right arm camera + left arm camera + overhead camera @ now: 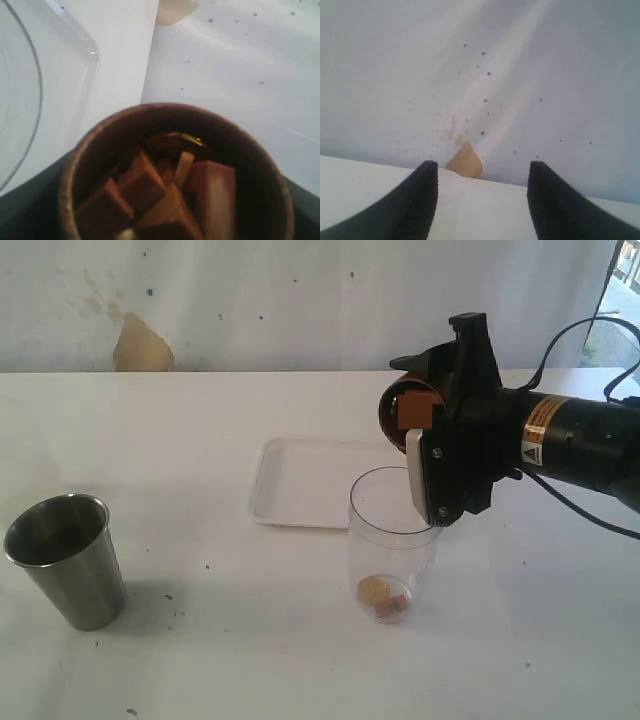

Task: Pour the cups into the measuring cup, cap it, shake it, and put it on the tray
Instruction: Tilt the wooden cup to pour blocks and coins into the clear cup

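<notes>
Pour in hand: my right tool [418, 435] clamps wooden cup [393, 400], tilted above measuring cup [392, 540]; blocks [145, 190] inside, so I'd tip further.

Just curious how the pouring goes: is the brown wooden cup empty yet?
Not empty. The wooden cup holds several brown blocks, plain in the right wrist view.

1 × steel tumbler [65, 560].
1 × wooden cup [170, 175].
1 × measuring cup [392, 540].
1 × tray [300, 485].
Inside the measuring cup: 1 × pale round piece [372, 589], 1 × reddish-brown piece [392, 607].
Inside the wooden cup: several brown blocks [145, 182], exact number unclear; 1 × pale stick [184, 167]; 1 × gold round piece [175, 140].
</notes>
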Controlling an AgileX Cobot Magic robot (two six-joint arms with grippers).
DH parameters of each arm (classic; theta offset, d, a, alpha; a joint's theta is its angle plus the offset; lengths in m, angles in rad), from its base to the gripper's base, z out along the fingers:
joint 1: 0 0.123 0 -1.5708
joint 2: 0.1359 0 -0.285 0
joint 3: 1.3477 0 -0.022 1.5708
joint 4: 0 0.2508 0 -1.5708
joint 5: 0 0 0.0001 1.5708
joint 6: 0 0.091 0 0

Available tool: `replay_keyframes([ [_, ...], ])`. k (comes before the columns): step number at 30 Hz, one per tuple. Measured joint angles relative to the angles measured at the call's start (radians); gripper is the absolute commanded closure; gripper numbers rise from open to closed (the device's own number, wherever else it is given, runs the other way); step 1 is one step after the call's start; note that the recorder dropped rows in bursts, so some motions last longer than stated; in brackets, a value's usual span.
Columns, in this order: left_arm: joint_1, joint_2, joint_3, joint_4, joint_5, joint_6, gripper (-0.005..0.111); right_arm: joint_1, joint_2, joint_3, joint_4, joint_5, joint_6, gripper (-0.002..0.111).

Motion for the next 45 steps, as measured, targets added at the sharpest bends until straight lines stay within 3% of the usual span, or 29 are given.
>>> replay_keyframes([
  [6,0.000,0.000,0.000,0.000,0.000,0.000,0.055,0.000,0.000,0.000,0.000,-0.007,-0.014,0.108],
  [16,0.000,0.000,0.000,0.000,0.000,0.000,0.055,0.000,0.000,0.000,0.000,-0.022,-0.210,0.108],
  [45,0.000,0.000,0.000,0.000,0.000,0.000,0.055,0.000,0.002,-0.002,-0.110,-0.052,-0.392,0.108],
])
